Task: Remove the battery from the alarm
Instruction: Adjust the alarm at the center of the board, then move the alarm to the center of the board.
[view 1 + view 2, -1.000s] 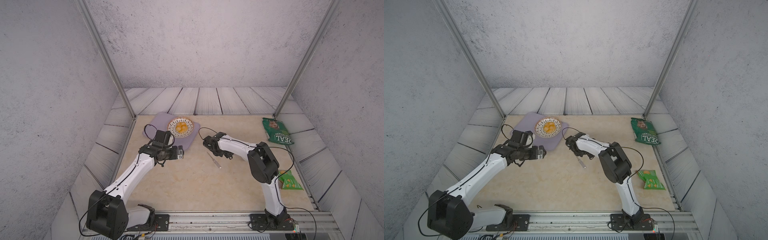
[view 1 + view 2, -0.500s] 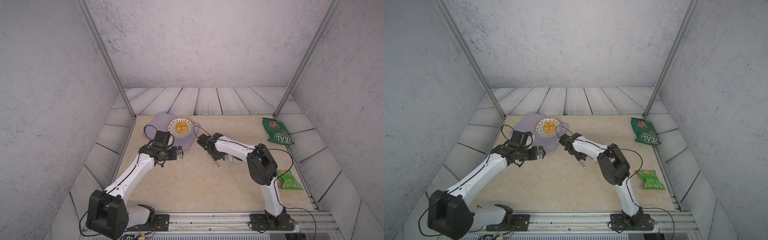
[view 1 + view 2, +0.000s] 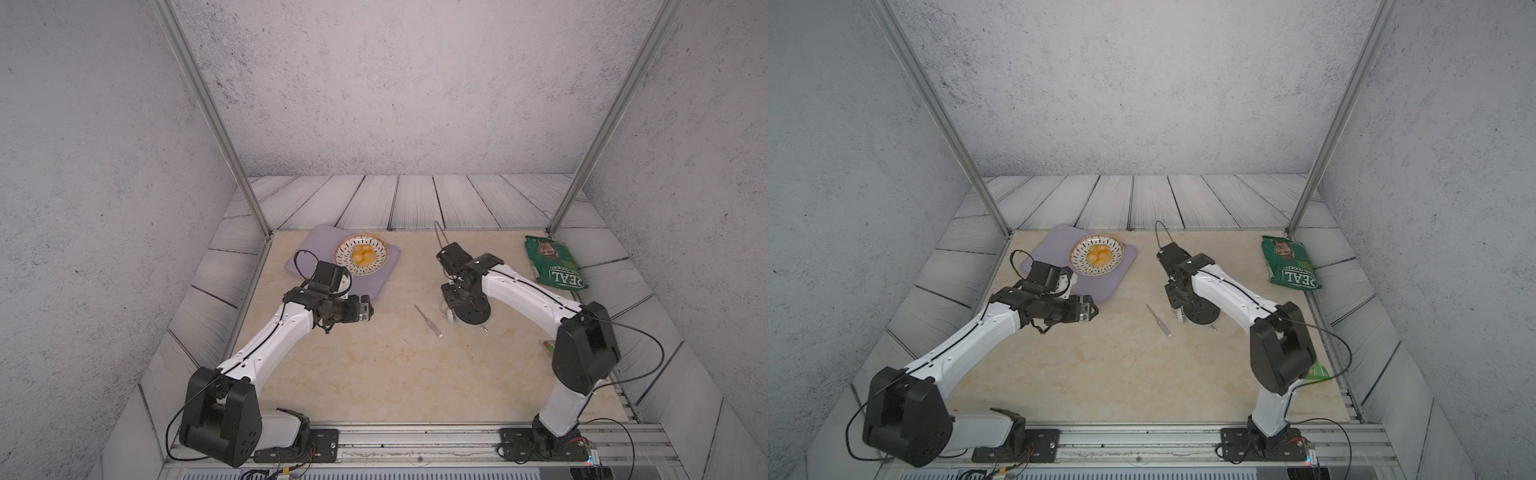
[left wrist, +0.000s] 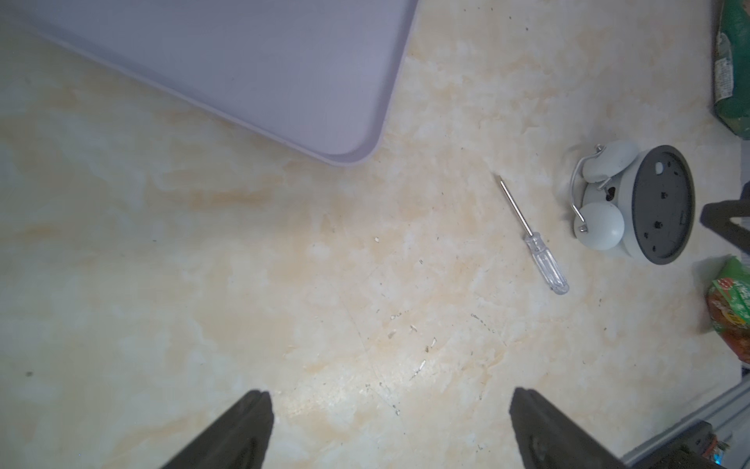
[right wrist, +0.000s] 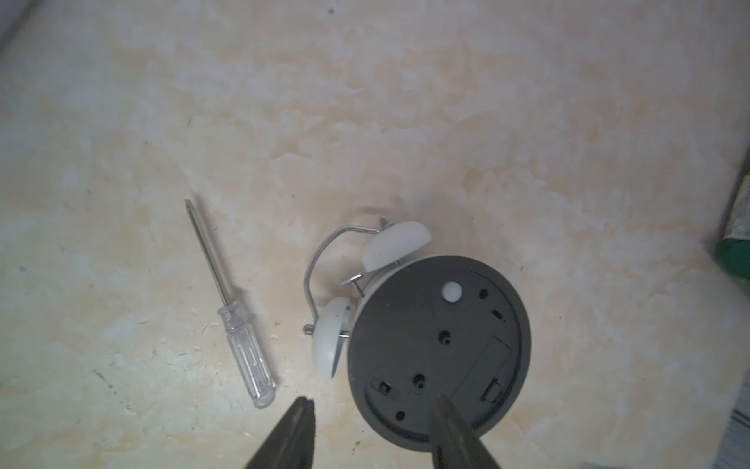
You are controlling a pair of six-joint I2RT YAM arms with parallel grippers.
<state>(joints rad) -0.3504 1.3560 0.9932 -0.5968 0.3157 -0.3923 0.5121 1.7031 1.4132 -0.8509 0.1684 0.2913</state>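
Observation:
The alarm (image 5: pixel 438 349) lies face down on the table with its round black back panel up, bells and metal handle toward the screwdriver; it also shows in both top views (image 3: pixel 471 313) (image 3: pixel 1200 312) and in the left wrist view (image 4: pixel 649 207). The panel's cover is shut, so the battery is hidden. My right gripper (image 5: pixel 372 406) hangs just over the alarm's edge, open, one finger over the panel and one beside it, nothing between them. My left gripper (image 4: pixel 391 396) hovers open and empty over bare table near the tray corner (image 3: pixel 368 307).
A slim clear-handled screwdriver (image 3: pixel 428 321) (image 5: pixel 231 308) lies just left of the alarm. A patterned bowl (image 3: pixel 361 254) with yellow pieces sits on a lilac tray (image 3: pixel 386 274) at the back left. A green bag (image 3: pixel 555 262) and a small green packet (image 3: pixel 1318 370) lie along the right edge.
My right gripper has turned almost in place above the alarm, and its jaws have gone from shut to open. The left arm, alarm and screwdriver have stayed put.

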